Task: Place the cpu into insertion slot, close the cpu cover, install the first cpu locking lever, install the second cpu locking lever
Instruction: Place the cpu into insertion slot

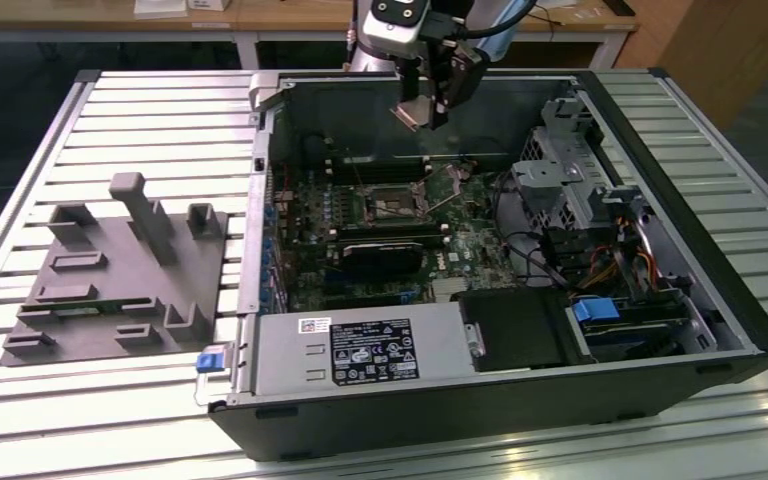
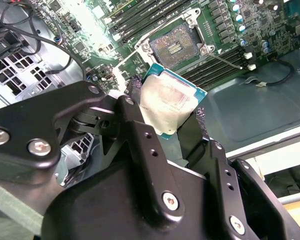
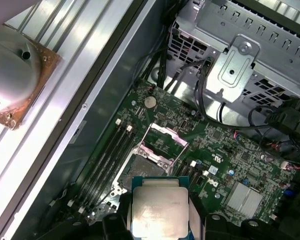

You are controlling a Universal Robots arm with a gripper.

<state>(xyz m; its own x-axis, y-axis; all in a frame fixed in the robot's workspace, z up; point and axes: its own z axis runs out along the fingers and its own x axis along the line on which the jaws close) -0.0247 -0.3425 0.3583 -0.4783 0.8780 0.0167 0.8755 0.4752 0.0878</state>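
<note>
step: cpu placement, not done | fingers (image 2: 137, 125) clamped on cpu (image 2: 166, 102), held above board, apart from bare insertion slot (image 2: 176, 44) | cpu cover (image 3: 169, 134) open | left: seating, cover, levers (image 2: 225, 60)

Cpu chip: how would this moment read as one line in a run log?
holding: cpu, clamped between fingers | position: above open computer case | insertion slot: empty | stage: cpu not yet placed
</note>
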